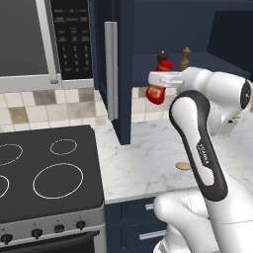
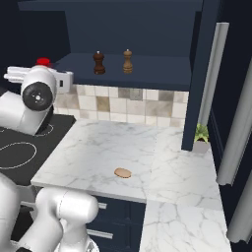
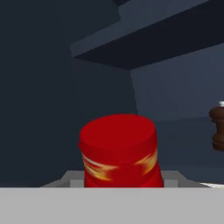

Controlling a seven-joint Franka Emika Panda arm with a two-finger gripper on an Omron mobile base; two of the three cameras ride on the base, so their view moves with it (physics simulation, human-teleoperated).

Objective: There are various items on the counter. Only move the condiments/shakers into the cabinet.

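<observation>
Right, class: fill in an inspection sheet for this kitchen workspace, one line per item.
Surface: white marble counter, mostly bare.
Job's things: dark pepper mill and tan shaker upright on the cabinet shelf; red squeeze bottle held in the air at the cabinet opening.
Clutter: flat tan food disc on the counter.
Grippers: gripper shut on the red squeeze bottle.
Cables: nothing seen.
Surroundings: black stovetop, microwave, potted plant.

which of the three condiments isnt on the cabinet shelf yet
The red squeeze bottle. It hangs in the claw in front of the open cabinet, while the dark pepper mill and the tan shaker stand upright on the shelf.
</observation>
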